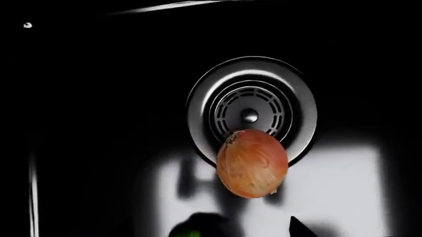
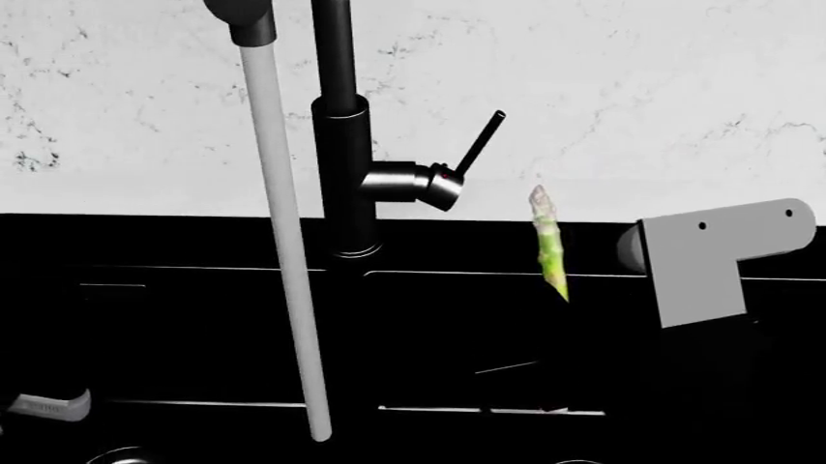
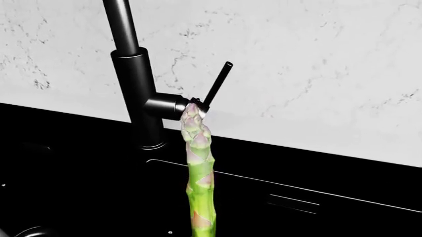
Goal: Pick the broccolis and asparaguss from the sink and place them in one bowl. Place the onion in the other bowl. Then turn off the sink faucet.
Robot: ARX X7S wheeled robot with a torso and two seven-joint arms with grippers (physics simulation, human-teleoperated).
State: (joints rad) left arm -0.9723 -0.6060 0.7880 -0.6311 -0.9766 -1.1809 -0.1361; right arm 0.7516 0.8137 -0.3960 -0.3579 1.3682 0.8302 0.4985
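Observation:
My right gripper (image 3: 201,234) is shut on the base of a green asparagus (image 3: 199,168) and holds it upright in the air, in front of the black faucet (image 2: 346,145); its black fingers are lost against the dark sink. The spear also shows in the head view (image 2: 548,242). In the left wrist view a brown onion (image 1: 252,163) lies on the sink floor at the edge of the drain (image 1: 250,114). A dark green lump (image 1: 192,226), perhaps a broccoli, lies near my left gripper (image 1: 211,233), which looks open; one fingertip (image 1: 298,229) shows. No bowl is in view.
The faucet handle (image 2: 475,147) is tilted up and a white stream of water (image 2: 290,290) runs into the sink. A marble wall (image 2: 645,87) stands behind. My right arm's grey bracket (image 2: 721,259) hangs right of the asparagus.

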